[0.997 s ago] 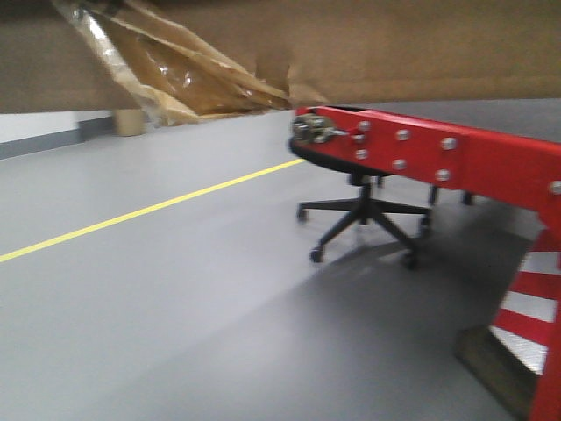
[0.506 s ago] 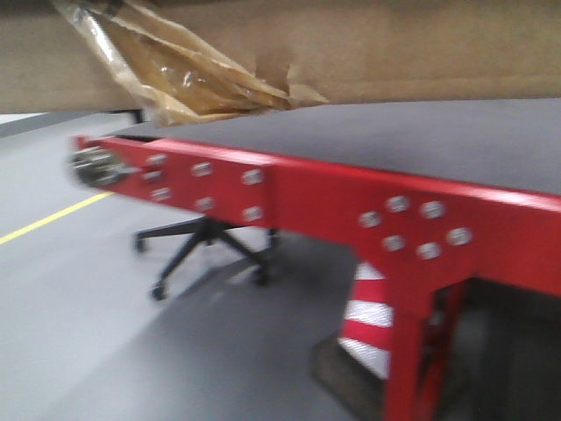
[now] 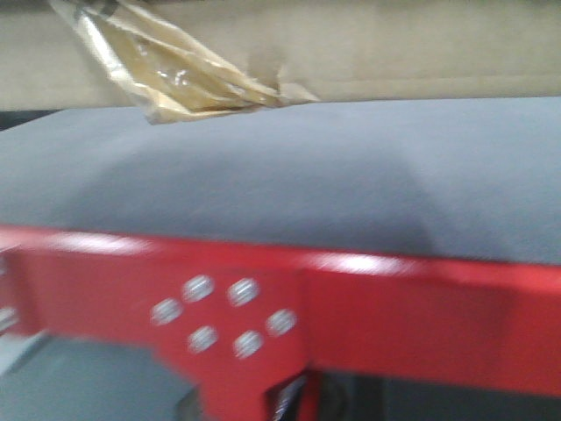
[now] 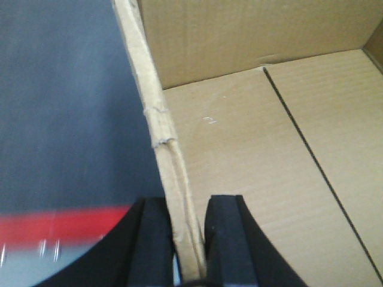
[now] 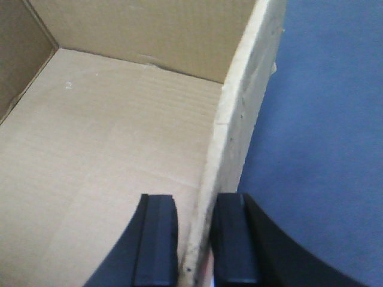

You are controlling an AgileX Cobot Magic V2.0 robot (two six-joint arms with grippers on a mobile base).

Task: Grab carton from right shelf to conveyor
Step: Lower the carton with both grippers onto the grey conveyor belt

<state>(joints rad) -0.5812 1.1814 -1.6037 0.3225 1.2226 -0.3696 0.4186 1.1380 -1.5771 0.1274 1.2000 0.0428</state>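
Note:
The brown carton (image 3: 368,53) fills the top of the front view, its loose yellowish tape strip (image 3: 175,74) hanging at the left. It hangs above the dark grey conveyor belt (image 3: 289,175) with its red front edge (image 3: 394,307). My left gripper (image 4: 185,239) is shut on the carton's dented left wall (image 4: 164,131), one finger inside and one outside. My right gripper (image 5: 195,239) is shut on the carton's right wall (image 5: 239,119) in the same way. The carton's inside (image 5: 90,149) is empty. The belt (image 5: 323,119) lies below both walls. The shelf is out of view.
Bolts (image 3: 219,316) stud the red conveyor frame. A strip of grey floor (image 3: 79,386) shows under the frame at the lower left.
The view has swung onto the conveyor: the yellow line and office chair have left the frame, and the belt now fills the view under the held carton.

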